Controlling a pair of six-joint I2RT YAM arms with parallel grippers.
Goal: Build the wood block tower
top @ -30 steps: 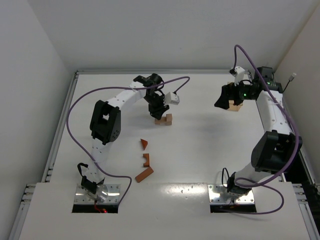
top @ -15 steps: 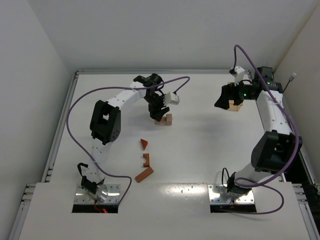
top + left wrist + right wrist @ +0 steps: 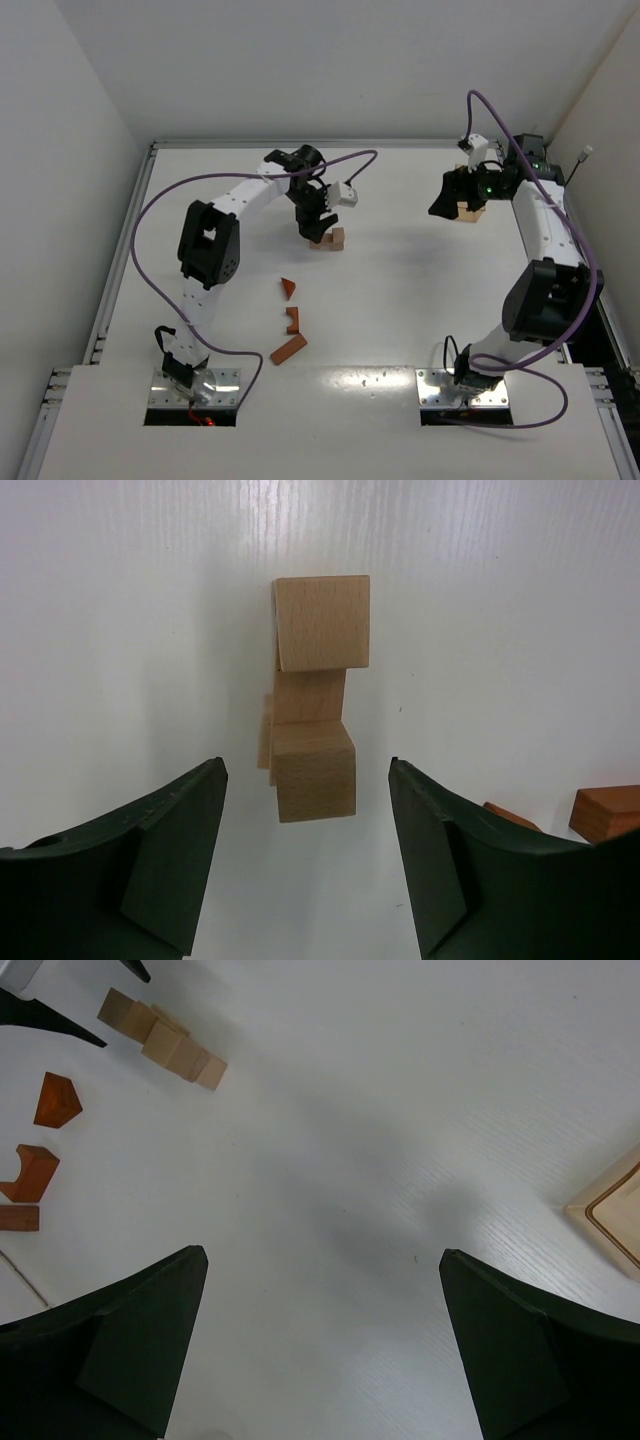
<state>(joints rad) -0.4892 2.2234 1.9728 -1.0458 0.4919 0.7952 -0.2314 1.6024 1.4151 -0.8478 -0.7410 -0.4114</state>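
The light tan blocks of the tower (image 3: 329, 239) stand on the white table at mid-back; in the left wrist view they show as a small tan stack (image 3: 313, 715). My left gripper (image 3: 313, 228) hovers right over them, open and empty, jaws wide on either side. Three reddish-brown blocks lie loose nearer the front: a triangle (image 3: 288, 288), a notched piece (image 3: 293, 320) and a bar (image 3: 288, 349). They also show in the right wrist view, with the triangle (image 3: 56, 1100) uppermost. My right gripper (image 3: 452, 203) is open and empty at the back right.
A flat light-tan wooden tray (image 3: 468, 211) lies under the right gripper at the back right; its corner shows in the right wrist view (image 3: 612, 1210). White walls close the table at back and sides. Purple cables loop off both arms.
My left gripper has shifted slightly over the tan stack. The right arm and the loose blocks have not moved.
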